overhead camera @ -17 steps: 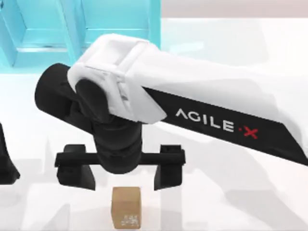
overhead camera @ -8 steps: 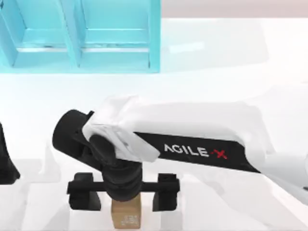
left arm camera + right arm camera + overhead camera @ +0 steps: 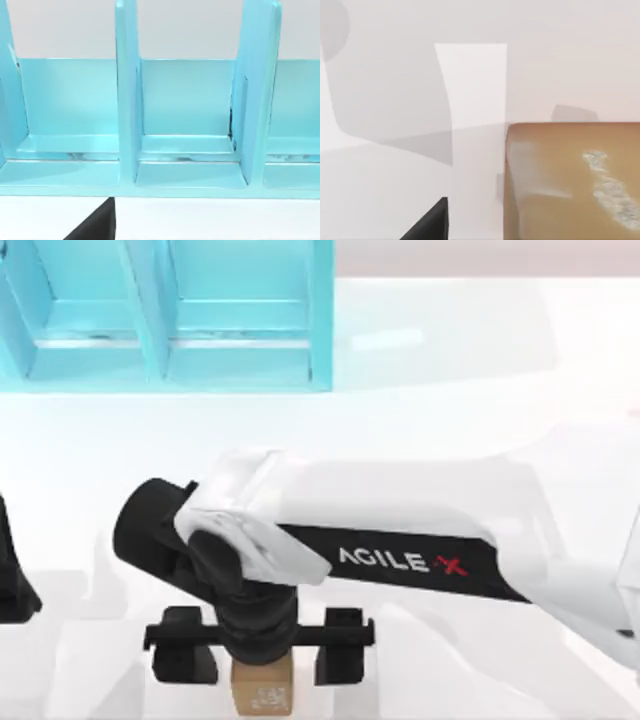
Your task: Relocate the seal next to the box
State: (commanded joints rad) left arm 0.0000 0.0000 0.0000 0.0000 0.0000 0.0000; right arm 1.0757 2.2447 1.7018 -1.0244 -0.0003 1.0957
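Seal (image 3: 262,695) is sitting on the white worktop (image 3: 480,360) at the near edge, w/ the right gripper (image 3: 262,648) hanging over it, jaws spread wide either side. Left gripper (image 3: 12,585) is parked far left, can't tell its jaws. Blue box (image 3: 165,315) is sitting far left.

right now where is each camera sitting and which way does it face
Top view: above the table, looking down on the right arm, its open right gripper straddling the seal, and the blue box.
Left wrist view: on the left arm, facing the blue box's compartments; a dark finger shows.
Right wrist view: on the right arm, close over the seal; a finger shows.
Shared: top and right wrist show the seal; top and left wrist show the box.
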